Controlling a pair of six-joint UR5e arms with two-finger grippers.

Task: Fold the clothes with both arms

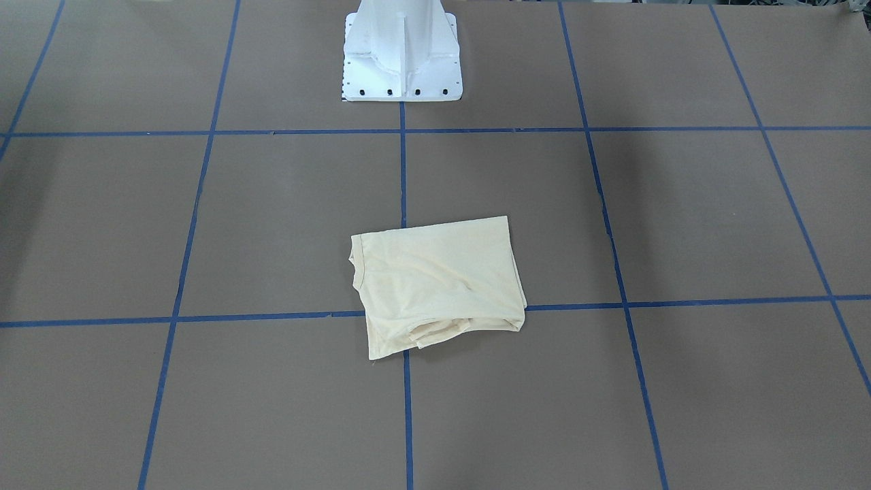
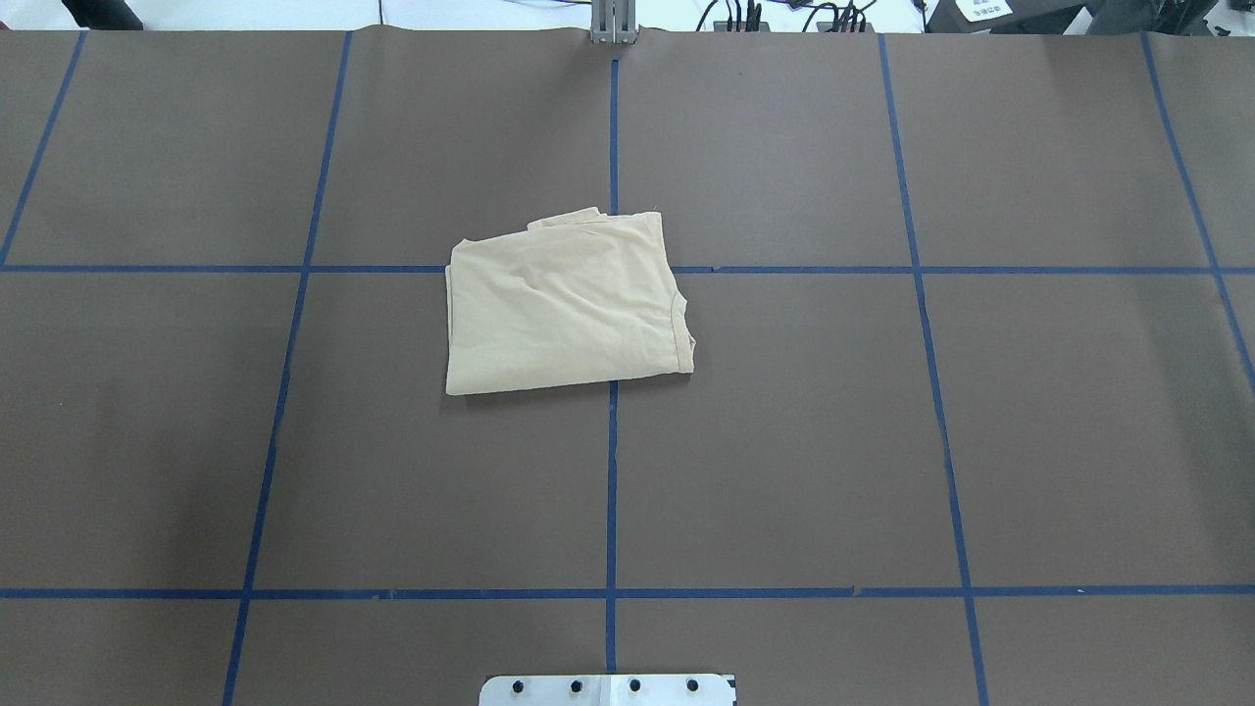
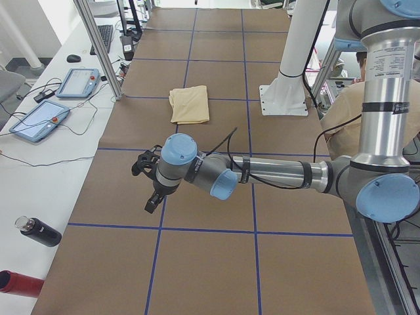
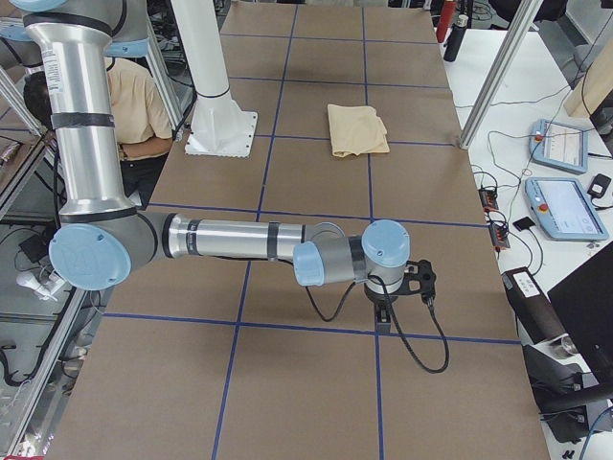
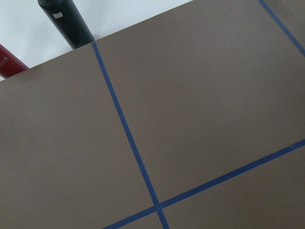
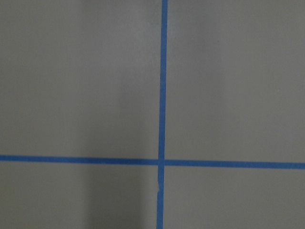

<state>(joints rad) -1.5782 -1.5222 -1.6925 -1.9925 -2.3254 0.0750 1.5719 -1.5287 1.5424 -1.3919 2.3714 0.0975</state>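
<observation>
While the shirt [image 2: 564, 309] lies folded far from the left claw [image 3: 152, 195] and right claw [image 4: 384, 313], I cannot tell if either claw is apart or together.

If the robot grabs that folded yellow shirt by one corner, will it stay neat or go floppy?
Probably floppy: the shirt is thin cloth with soft wrinkles, so its folded layers would likely hang open. Lying so flat, it looks light. Pushed, its loose edges might bunch up rather than slide whole.
</observation>
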